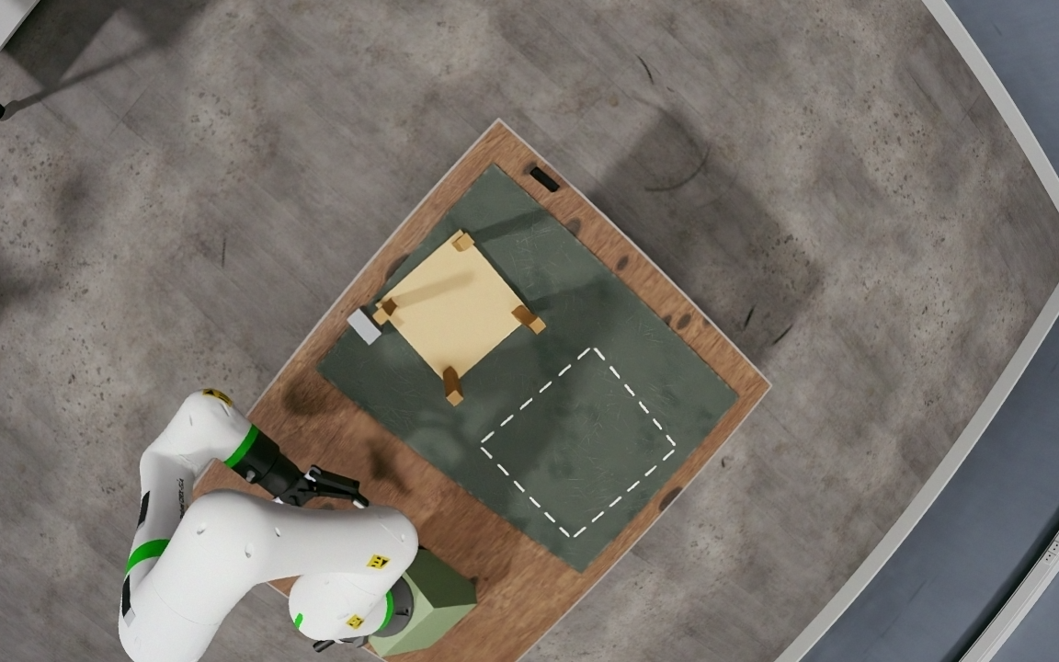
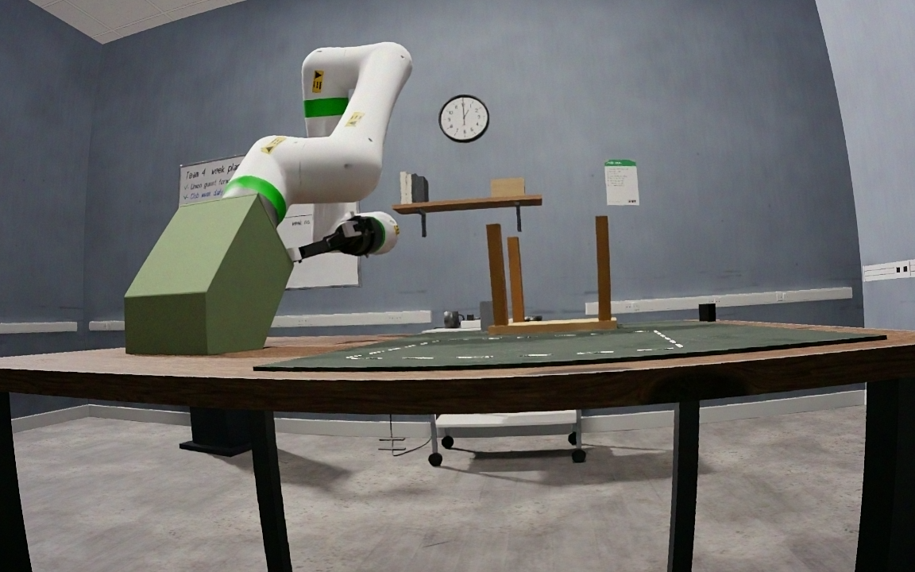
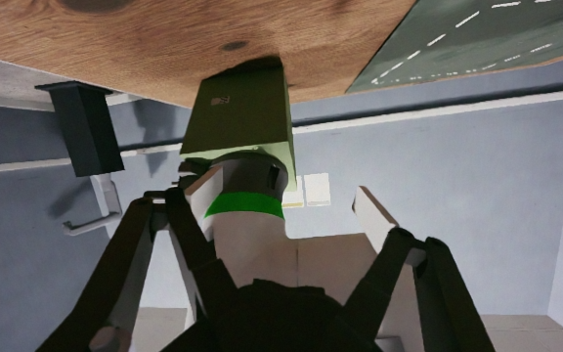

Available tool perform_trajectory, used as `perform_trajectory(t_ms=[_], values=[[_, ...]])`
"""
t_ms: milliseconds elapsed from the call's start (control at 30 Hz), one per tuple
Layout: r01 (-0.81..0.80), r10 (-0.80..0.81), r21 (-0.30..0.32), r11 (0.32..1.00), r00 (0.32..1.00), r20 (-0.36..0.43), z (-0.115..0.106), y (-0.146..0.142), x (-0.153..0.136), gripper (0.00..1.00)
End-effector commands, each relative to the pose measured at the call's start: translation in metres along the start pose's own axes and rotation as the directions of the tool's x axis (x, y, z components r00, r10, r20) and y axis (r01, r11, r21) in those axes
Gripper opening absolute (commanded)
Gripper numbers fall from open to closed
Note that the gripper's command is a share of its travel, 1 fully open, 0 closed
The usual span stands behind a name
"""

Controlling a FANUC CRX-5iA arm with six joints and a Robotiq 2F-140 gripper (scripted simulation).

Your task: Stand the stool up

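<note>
The wooden stool (image 1: 455, 311) lies upside down on the green mat, its pale seat flat on the mat and its legs pointing up. It also shows in the side view (image 2: 550, 280), at the far end of the mat. The dashed rectangle (image 1: 576, 441) is marked on the mat beside it, and nothing lies inside it. My gripper (image 1: 344, 487) is open and empty. It hangs above the bare wood near my base, well away from the stool. In the wrist view the open fingers point back toward my own base.
My green base block (image 1: 427, 605) stands at the table's near corner. A small grey block (image 1: 364, 325) lies at the mat's edge next to the stool. A small black block (image 1: 544, 178) sits on the wood at the far corner.
</note>
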State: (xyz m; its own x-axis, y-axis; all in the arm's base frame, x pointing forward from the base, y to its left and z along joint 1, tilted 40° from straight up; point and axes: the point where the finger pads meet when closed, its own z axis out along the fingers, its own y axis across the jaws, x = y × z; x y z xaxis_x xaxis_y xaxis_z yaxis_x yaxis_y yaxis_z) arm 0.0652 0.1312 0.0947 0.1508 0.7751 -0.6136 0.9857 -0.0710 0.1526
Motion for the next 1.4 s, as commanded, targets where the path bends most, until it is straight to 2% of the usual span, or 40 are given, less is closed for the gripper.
perform_trajectory(t_ms=[0, 833, 1100, 1367], values=[[0.0, 0.0, 0.0, 1.0, 1.0, -0.001, 0.0, 0.0, 0.0, 1.0], [-0.003, 0.003, 0.013, 1.0, 1.0, -0.009, -0.005, -0.001, 0.003, 1.0], [-0.012, 0.014, 0.053, 0.999, 0.999, -0.037, -0.019, -0.005, 0.012, 1.0], [-0.034, 0.054, 0.162, 0.986, 0.991, -0.119, -0.063, -0.007, 0.039, 1.0]])
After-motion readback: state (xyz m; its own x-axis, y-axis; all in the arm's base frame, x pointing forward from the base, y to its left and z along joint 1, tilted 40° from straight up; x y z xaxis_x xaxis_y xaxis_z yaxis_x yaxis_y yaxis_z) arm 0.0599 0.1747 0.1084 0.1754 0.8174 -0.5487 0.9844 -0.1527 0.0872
